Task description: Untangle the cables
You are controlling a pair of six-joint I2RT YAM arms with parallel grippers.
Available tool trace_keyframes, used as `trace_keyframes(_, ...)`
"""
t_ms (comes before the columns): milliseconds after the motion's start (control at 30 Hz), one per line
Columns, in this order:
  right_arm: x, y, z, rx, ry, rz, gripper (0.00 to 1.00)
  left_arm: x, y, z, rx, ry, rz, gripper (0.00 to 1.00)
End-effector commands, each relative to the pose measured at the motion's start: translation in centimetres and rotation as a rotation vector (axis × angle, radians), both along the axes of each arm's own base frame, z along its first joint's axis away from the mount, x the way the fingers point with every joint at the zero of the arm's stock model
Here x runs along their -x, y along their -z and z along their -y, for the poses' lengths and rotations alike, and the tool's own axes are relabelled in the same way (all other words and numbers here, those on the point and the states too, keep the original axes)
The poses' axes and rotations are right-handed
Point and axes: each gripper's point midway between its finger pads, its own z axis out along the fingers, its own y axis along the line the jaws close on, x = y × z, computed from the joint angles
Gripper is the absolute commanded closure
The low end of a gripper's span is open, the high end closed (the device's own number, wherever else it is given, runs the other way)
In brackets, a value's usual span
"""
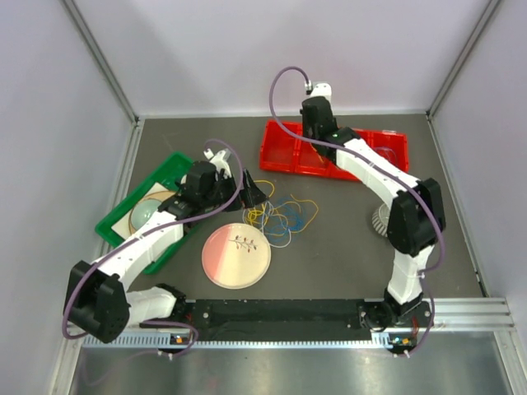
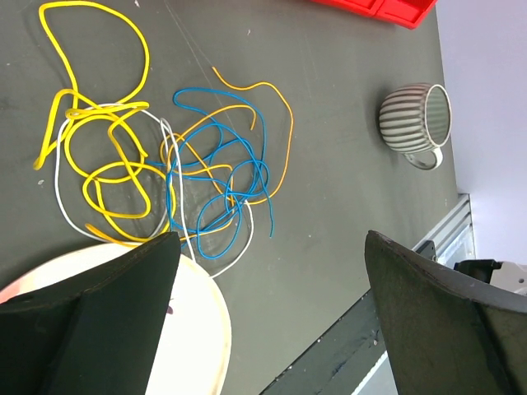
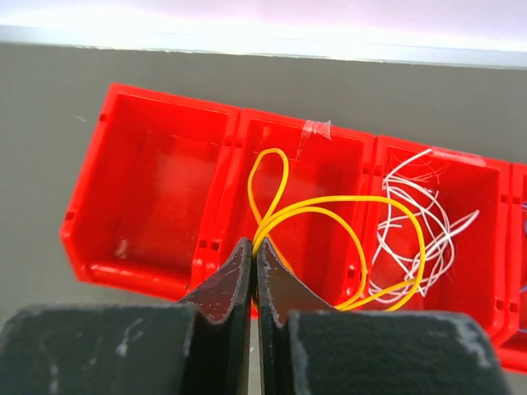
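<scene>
A tangle of thin cables (image 1: 280, 216), in yellow, blue, orange and white, lies on the dark table right of my left gripper (image 1: 251, 191). In the left wrist view the tangle (image 2: 198, 177) lies beyond the open, empty left gripper (image 2: 270, 247), apart from its fingers. My right gripper (image 3: 255, 247) is shut on a looped yellow cable (image 3: 354, 198) and holds it over the middle compartment of the red tray (image 3: 148, 271). The compartment to its right holds thin white wires (image 3: 420, 214). In the top view the right gripper (image 1: 318, 132) hangs over the red tray (image 1: 284, 156).
A pink-and-cream plate (image 1: 236, 255) lies just in front of the tangle; its rim shows in the left wrist view (image 2: 216, 329). A green tray (image 1: 123, 212) with a disc is under the left arm. A ribbed cup (image 1: 380, 218) stands right of the tangle.
</scene>
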Motion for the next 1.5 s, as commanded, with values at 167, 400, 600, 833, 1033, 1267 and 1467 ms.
trace_keyframes(167,-4.6,3.6,0.3,0.060,0.028,-0.040,1.00,0.2,-1.4,-0.5,0.001,0.002,0.055,0.01)
trace_keyframes(400,-5.2,4.3,-0.6,0.042,-0.012,-0.088,0.44,0.3,-1.7,-0.6,0.001,-0.001,0.062,0.01)
trace_keyframes(600,-3.5,0.4,-0.5,-0.029,-0.025,-0.045,0.47,0.1,-1.2,-0.5,-0.003,-0.003,0.045,0.01)
trace_keyframes(833,0.5,1.3,-1.9,-0.178,-0.101,-0.106,0.45,-0.7,0.3,-1.0,-0.050,-0.041,0.020,0.01)
trace_keyframes(1033,3.9,3.0,-1.6,-0.238,-0.106,-0.152,0.40,-1.1,3.7,-0.2,-0.190,0.003,-0.043,0.04)
trace_keyframes(1267,6.7,4.2,-0.3,-0.255,-0.093,-0.180,0.39,-4.2,6.0,0.6,-0.346,-0.083,-0.056,0.02)
trace_keyframes(1467,8.2,5.2,0.6,-0.255,-0.080,-0.199,0.39,-6.6,8.1,-1.3,-0.539,-0.173,-0.025,0.03)
